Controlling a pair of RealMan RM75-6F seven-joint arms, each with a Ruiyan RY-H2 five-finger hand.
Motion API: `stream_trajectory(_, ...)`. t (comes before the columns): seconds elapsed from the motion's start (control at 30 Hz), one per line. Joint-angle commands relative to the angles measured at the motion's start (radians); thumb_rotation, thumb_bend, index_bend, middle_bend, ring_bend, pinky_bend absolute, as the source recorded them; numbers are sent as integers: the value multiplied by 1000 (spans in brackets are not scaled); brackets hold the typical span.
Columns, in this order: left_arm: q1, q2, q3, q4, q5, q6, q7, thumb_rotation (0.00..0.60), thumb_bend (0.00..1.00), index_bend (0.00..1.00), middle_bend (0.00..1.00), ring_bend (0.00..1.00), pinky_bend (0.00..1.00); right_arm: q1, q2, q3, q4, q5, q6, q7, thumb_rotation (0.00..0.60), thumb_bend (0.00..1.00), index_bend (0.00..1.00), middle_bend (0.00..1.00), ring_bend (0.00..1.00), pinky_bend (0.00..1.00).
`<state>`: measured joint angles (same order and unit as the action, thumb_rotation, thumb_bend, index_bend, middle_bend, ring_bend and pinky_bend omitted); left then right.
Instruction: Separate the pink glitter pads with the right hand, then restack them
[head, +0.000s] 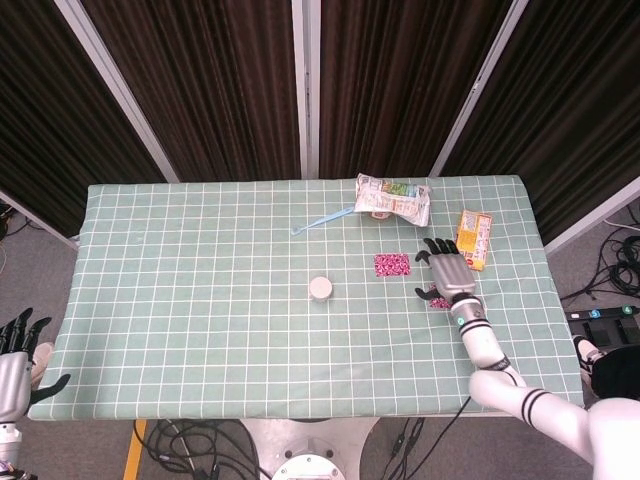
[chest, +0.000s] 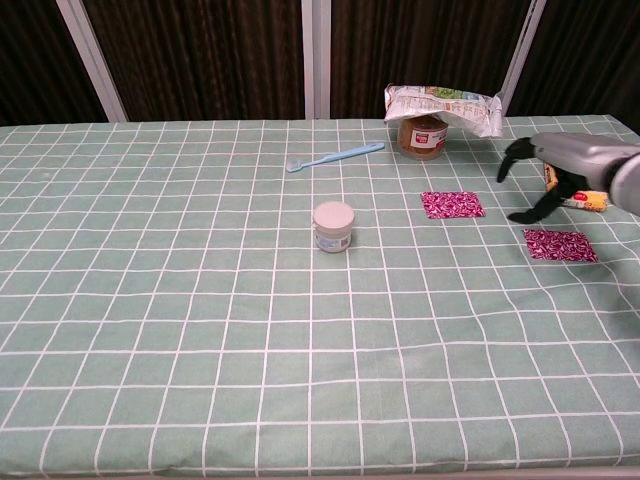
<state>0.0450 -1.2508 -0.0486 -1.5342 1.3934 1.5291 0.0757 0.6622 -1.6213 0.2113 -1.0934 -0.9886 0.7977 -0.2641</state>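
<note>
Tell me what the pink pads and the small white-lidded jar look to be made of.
Pink pads: thin flat sheets, likely glitter foam or card, judging by the speckled pink-and-white surface. Jar: probably clear glass or plastic under a smooth white lid; too small to tell.

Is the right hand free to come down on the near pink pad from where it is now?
Probably yes. The right hand is open, holding nothing, just above the near pink pad, with nothing between them.

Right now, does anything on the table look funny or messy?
One thing: a crumpled snack bag lies draped over the top of a brown jar at the far edge, like a hat. The two pink glitter pads lie flat and apart. Nothing is spilled.
</note>
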Motion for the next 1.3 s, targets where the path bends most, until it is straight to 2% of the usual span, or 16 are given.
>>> stream_trajectory(0.03,0,0,1,-1,1,0,0,600,173,224,146,106,126,-52,43,-44,-32,-7,27,3,520,153,303,58,0,0)
stream_trajectory(0.27,-1,1,2,-8,5,2,4,600,173,225,146,106,126,-78,18,-79,50,-20,-5,39,522,155,302,58,0,0)
stream_trajectory(0.73,3,5,4,-11,1,4,3,600,173,225,146,106,126,-73,-54,-87,161,-66,-43,80,525,153,306,58,0,0)
stream_trajectory(1.3,2,6,3,-14,3,4,4,600,173,225,146,106,126,-86,-23,-66,128,-88,-22,101,519,155,397,92,0,0)
